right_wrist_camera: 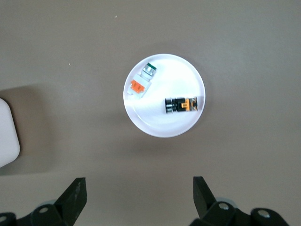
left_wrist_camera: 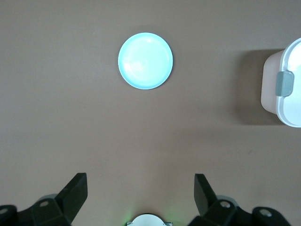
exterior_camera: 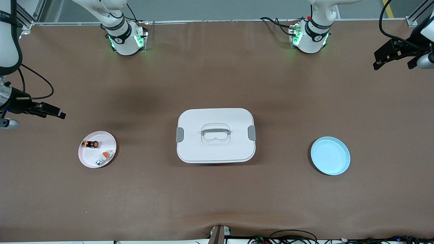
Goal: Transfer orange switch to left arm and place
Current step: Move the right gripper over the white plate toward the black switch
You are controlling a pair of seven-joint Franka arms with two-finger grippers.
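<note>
- At the left edge of the front view, the right gripper (exterior_camera: 54,112) hangs high over the table at the right arm's end, a little above and to the left of the pink plate (exterior_camera: 109,139) in that frame. The right wrist view shows its fingers (right_wrist_camera: 75,195) spread wide, with nothing between them.
- The orange switch (exterior_camera: 90,144) lies on its side in the pink plate's upper part, orange end toward the box. A small white-grey piece with an orange tab (exterior_camera: 105,156) lies just beside it, nearer the front camera, so the fingers should probably close across the black body only.
- I judge the pickup not yet begun: centre the gripper over the switch, turn the fingers square to its length, then descend.
- At frame centre stands the white box (exterior_camera: 215,135), lid latched; the hand-over ought to pass above or around it.
- At lower right lies the empty blue plate (exterior_camera: 330,155).
- At the upper right edge the left gripper (exterior_camera: 393,56) waits aloft, its fingers (left_wrist_camera: 75,193) wide and empty.
</note>
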